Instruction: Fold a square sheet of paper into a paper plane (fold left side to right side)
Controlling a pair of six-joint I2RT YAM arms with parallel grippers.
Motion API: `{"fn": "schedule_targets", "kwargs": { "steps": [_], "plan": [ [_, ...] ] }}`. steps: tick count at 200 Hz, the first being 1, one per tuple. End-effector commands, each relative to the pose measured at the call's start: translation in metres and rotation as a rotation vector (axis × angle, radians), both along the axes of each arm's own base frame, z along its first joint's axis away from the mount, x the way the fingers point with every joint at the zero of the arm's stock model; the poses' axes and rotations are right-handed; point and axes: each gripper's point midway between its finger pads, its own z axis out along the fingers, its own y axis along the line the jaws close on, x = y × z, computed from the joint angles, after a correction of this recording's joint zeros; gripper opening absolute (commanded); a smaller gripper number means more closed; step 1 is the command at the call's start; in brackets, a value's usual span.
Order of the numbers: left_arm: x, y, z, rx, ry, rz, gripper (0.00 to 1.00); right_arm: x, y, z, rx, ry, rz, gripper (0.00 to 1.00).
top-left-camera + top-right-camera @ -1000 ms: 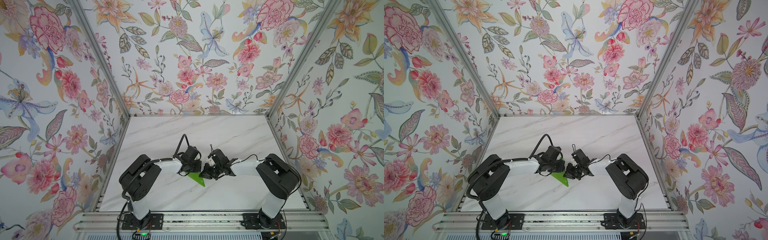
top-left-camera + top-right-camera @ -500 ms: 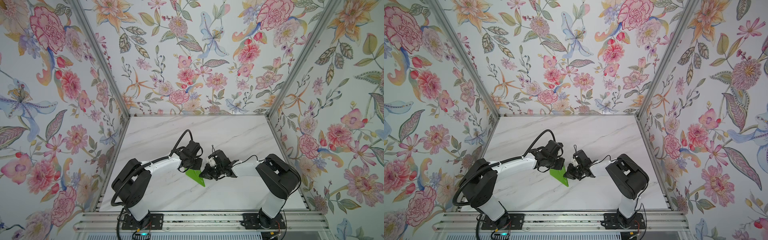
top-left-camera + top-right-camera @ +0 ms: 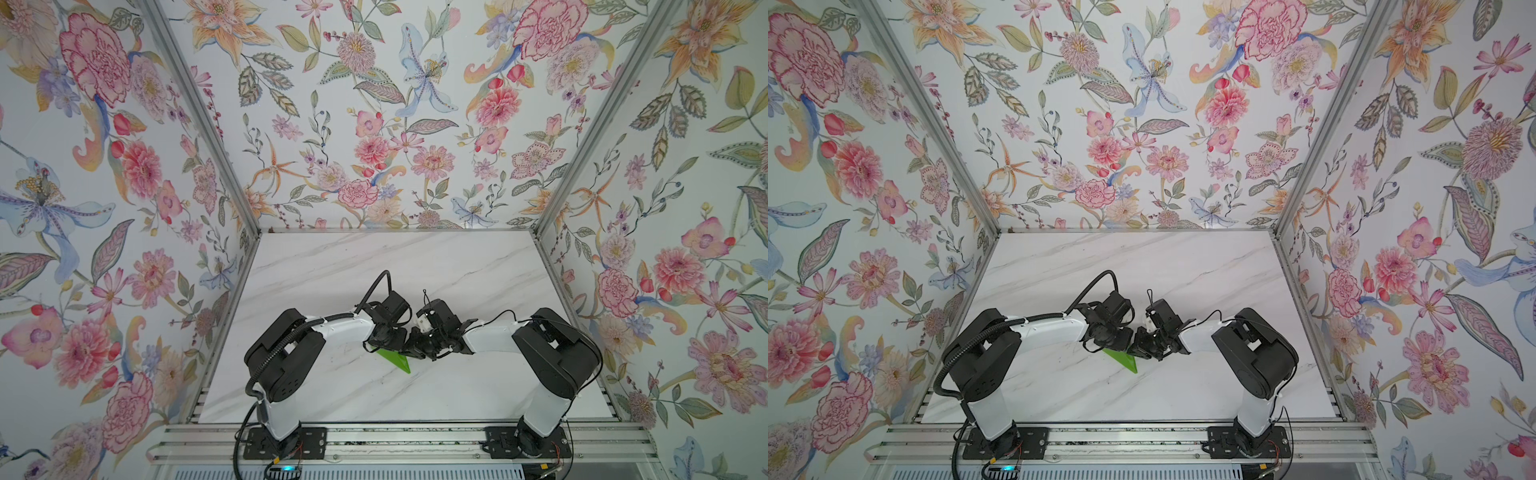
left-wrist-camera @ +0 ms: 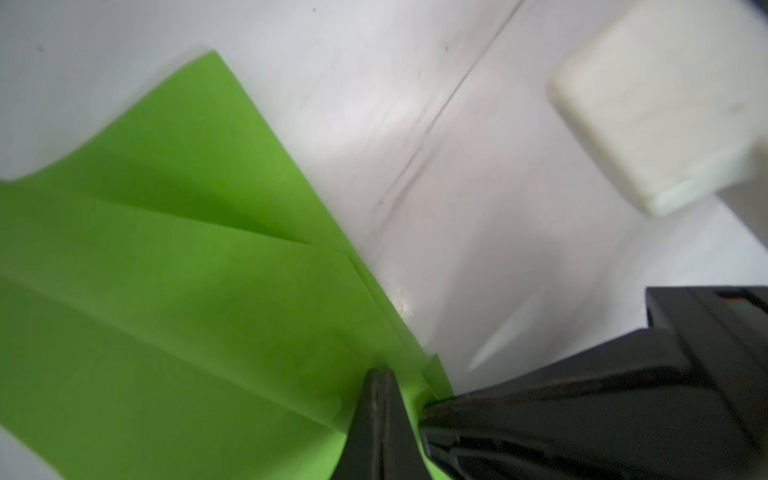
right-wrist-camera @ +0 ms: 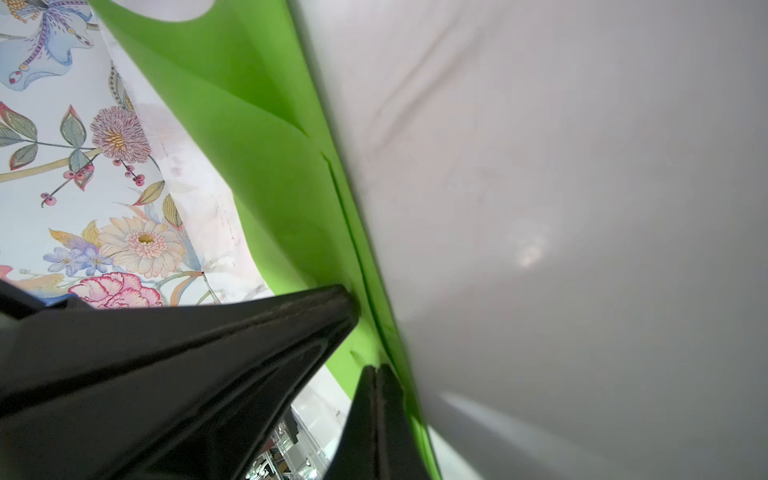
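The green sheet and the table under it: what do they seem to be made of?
The green sheet looks like thin matte paper: it holds sharp creases and layered flaps, and one free edge curls. The table looks like white marble with grey veins and a soft sheen; it may equally be printed laminate, which the pictures leave open.

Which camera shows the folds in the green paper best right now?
The left wrist view: the green paper fills much of the frame, with its layered creases and edges clear. In the right wrist view it is a narrower, steeply angled strip. In both top views only a small pointed tip shows.
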Motion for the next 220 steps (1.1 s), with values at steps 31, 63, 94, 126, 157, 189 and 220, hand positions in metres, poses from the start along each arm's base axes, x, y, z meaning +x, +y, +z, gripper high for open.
{"fn": "schedule_targets", "kwargs": {
  "steps": [31, 63, 94, 126, 157, 189, 220],
  "plan": [
    [-0.017, 0.025, -0.035, 0.073, 0.076, 0.052, 0.0, -0.006, -0.02, -0.009, -0.13, 0.034, -0.009, 0.02],
    [-0.02, 0.025, -0.038, 0.035, 0.086, 0.083, 0.0, 0.003, -0.002, 0.015, -0.033, -0.002, -0.008, 0.0],
    [-0.021, 0.027, -0.041, 0.036, 0.092, 0.09, 0.0, 0.005, 0.01, 0.022, 0.036, -0.002, 0.0, 0.0],
    [-0.022, 0.029, -0.044, 0.044, 0.095, 0.093, 0.0, 0.001, 0.015, 0.012, 0.049, 0.023, 0.0, 0.0],
    [-0.022, 0.032, -0.048, 0.059, 0.1, 0.09, 0.0, -0.012, 0.0, -0.012, -0.024, 0.073, -0.008, 0.0],
    [-0.022, 0.035, -0.05, 0.068, 0.102, 0.091, 0.0, -0.03, -0.017, -0.03, -0.076, 0.115, -0.014, 0.0],
    [-0.021, 0.037, -0.052, 0.073, 0.105, 0.091, 0.0, -0.044, -0.029, -0.037, -0.106, 0.131, -0.016, 0.0]
  ]
}}
